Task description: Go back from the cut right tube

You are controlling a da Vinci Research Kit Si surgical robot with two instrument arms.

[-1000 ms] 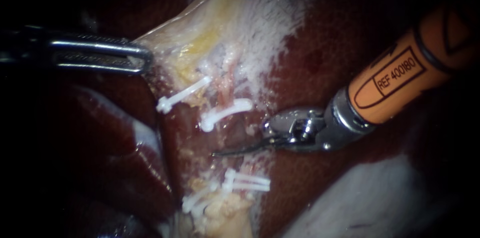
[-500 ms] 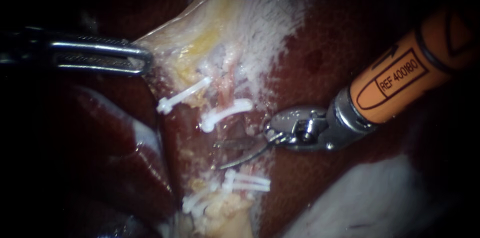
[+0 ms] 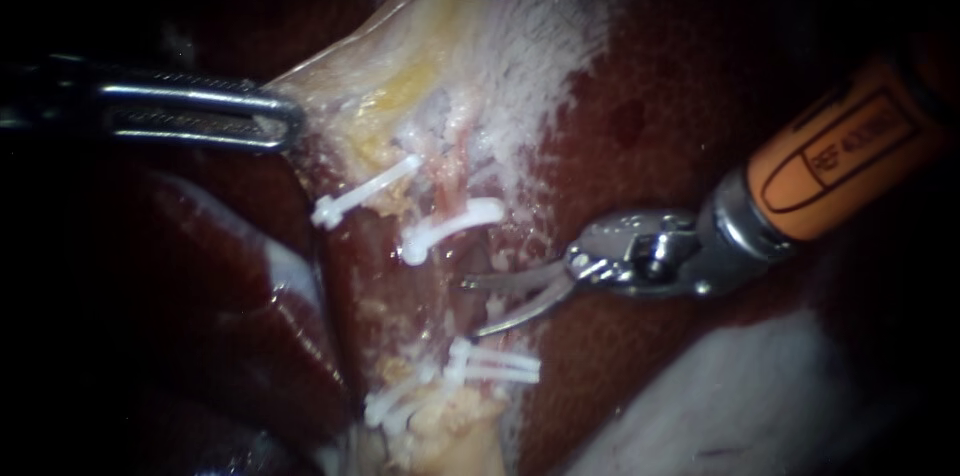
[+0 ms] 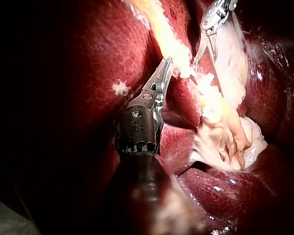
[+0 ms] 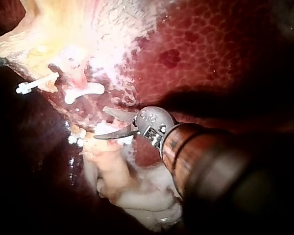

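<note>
My right instrument [image 3: 470, 308] comes in from the right on an orange shaft, its two thin blades open. The blade tips sit just right of the gap in the right tube, between the upper white clip [image 3: 450, 228] and the lower pair of clips [image 3: 495, 364], with nothing between them. A pink tube stump [image 3: 448, 181] shows above the upper clip. Another clip [image 3: 365, 191] lies on the left tube. My left instrument [image 3: 275, 121] is shut on the edge of the pale gallbladder tissue [image 3: 400, 86], holding it leftward. In the right wrist view the open blades [image 5: 99, 124] hover beside the clips [image 5: 85, 92].
Dark red liver [image 3: 640, 96] surrounds the pale strip. Pale tissue lies at the lower right under the orange shaft. More clips [image 3: 395, 401] sit on yellowish tissue at the bottom. In the left wrist view my right instrument [image 4: 206, 58] lies ahead of my left instrument's jaws.
The right instrument's blades went from shut to open, then drew back to the right, away from the gap between the clips. The left instrument has held still.
</note>
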